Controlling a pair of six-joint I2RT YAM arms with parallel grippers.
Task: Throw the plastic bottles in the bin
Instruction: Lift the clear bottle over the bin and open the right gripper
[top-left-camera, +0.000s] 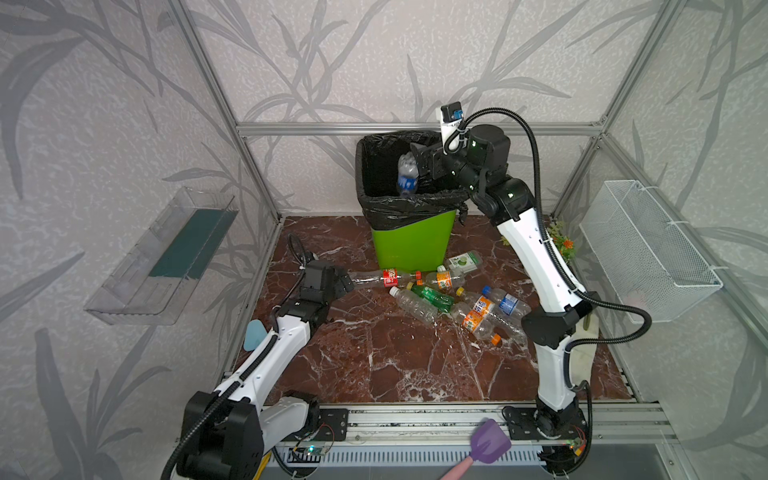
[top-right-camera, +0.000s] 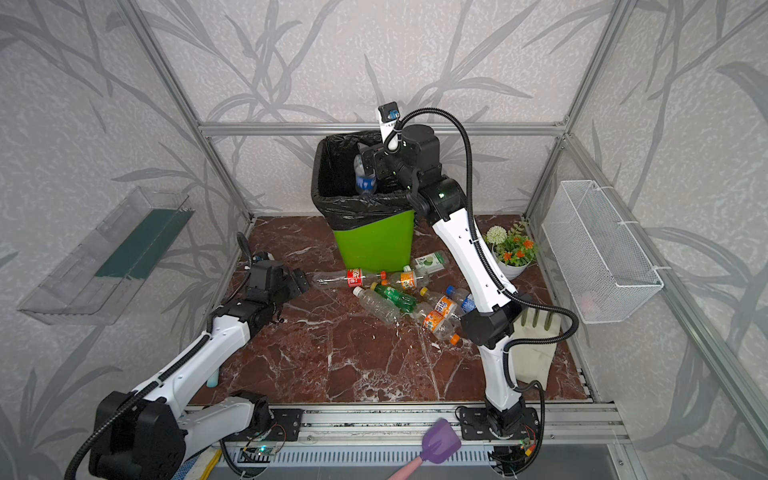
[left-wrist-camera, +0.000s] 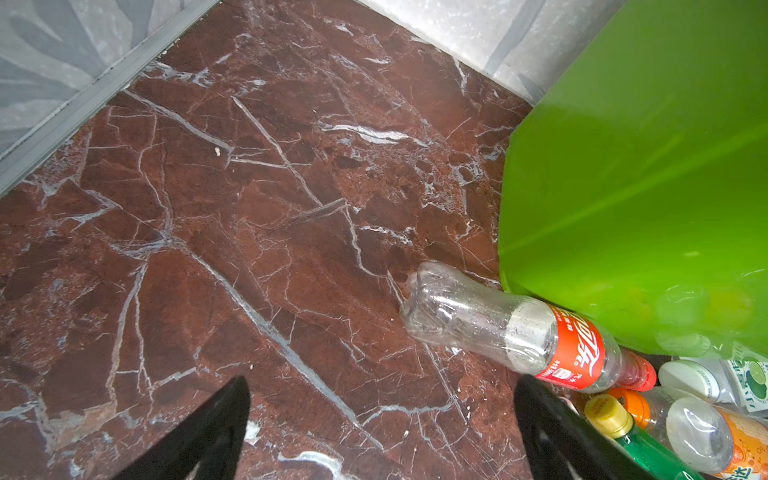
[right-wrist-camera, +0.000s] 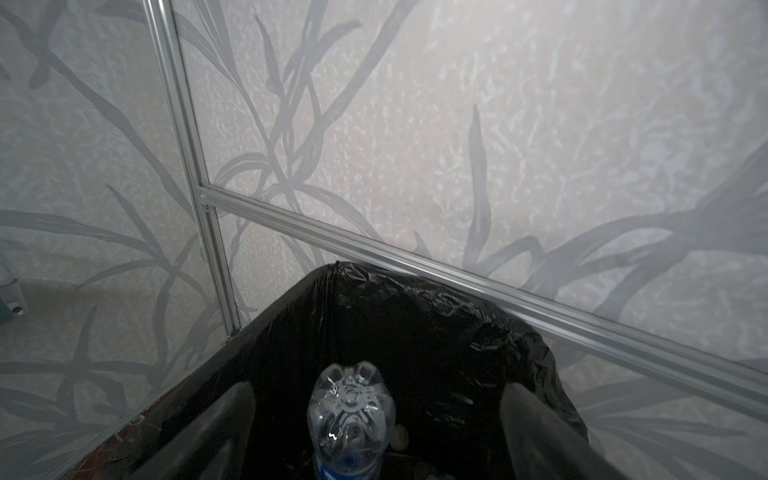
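Observation:
The lime-green bin (top-left-camera: 411, 245) (top-right-camera: 374, 245) with its black bag stands at the back. My right gripper (top-left-camera: 420, 161) (top-right-camera: 365, 160) (right-wrist-camera: 376, 390) is open over its mouth. A clear blue-label bottle (top-left-camera: 407, 174) (top-right-camera: 365, 176) (right-wrist-camera: 351, 419) is between the wide jaws, touching neither, cap end down inside the bag. My left gripper (top-left-camera: 343, 282) (top-right-camera: 300, 279) (left-wrist-camera: 383, 381) is open and low over the floor, just short of the base of a red-label bottle (top-left-camera: 388, 277) (left-wrist-camera: 511, 328) lying against the bin (left-wrist-camera: 644, 187). Several more bottles (top-left-camera: 473, 316) lie in a pile in front of the bin, one of them green (top-left-camera: 432, 296).
A clear tray (top-left-camera: 166, 253) hangs on the left wall and a white wire basket (top-left-camera: 648, 249) on the right wall. A flower pot (top-right-camera: 513, 253) and a pale glove (top-right-camera: 536, 332) sit behind my right arm. A purple spatula (top-left-camera: 488, 446) lies on the front rail.

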